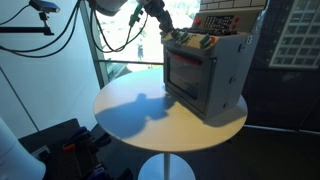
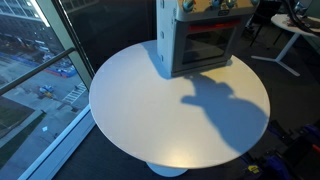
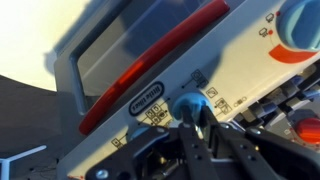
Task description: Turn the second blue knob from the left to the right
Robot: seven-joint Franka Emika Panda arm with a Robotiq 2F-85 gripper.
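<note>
Round blue knob [image 3: 187,104], boxy grey oven [image 1: 205,70]

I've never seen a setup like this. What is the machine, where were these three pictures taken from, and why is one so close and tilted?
The machine is a robot arm ending in a two-fingered gripper. It reaches down to a toy oven standing on a round white table. Two pictures come from cameras set up in the room, and both exterior views show the table and the toy. The tilted close-up comes from a camera on the arm's wrist, looking along the gripper. It shows the oven's red door handle and a blue knob right at the fingertips. The fingers already pinch the knob.
</note>
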